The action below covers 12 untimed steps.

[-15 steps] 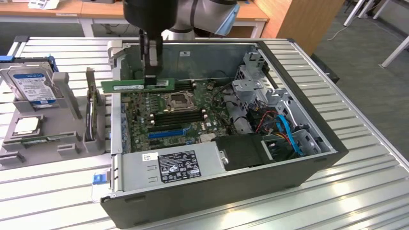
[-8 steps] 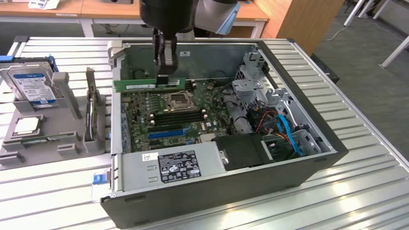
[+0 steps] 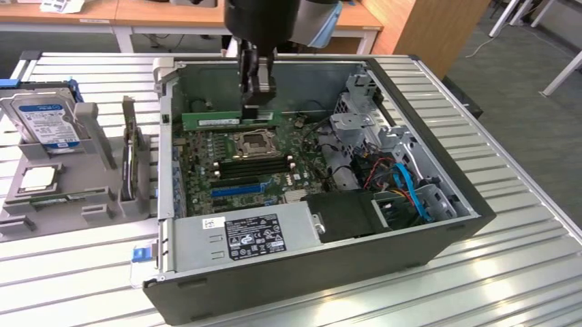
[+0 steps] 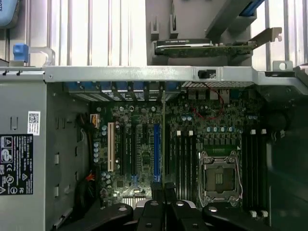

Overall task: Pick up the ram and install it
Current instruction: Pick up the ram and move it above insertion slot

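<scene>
Closest to us sits the grey power supply (image 3: 245, 235), at the near wall of the open computer case (image 3: 300, 279). Beyond it, over the motherboard (image 3: 227, 180), the hand (image 3: 258, 110) is pinched on the ram (image 3: 214, 120). We see the stick held level on its long edge, on the near side of the processor socket (image 3: 251, 143), gripped toward its end on the exterior view's right. It is a long, thin green board with a pale label on its face. We judge it light and stiff but brittle, its contacts best left untouched, so the flat faces near the upper edge are where to hold it.
</scene>
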Tool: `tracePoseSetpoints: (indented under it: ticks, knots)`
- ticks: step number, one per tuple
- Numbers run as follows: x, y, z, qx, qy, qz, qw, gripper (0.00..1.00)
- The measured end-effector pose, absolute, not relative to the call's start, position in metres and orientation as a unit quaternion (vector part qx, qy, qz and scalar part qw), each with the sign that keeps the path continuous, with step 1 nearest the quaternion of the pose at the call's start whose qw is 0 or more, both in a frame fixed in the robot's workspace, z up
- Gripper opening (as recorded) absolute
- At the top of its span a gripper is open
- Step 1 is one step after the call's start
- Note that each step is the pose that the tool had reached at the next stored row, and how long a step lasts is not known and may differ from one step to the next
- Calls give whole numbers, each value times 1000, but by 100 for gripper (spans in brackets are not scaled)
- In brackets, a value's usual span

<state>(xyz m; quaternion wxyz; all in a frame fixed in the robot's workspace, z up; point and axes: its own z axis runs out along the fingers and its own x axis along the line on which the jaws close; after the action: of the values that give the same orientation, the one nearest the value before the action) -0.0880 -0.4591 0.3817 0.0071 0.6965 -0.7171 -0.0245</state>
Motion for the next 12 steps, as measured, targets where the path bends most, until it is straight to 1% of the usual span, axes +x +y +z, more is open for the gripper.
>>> tracePoseSetpoints:
  ticks: [12]
  knots:
    - [-54,-459,382,697,-717,-25,7,12]
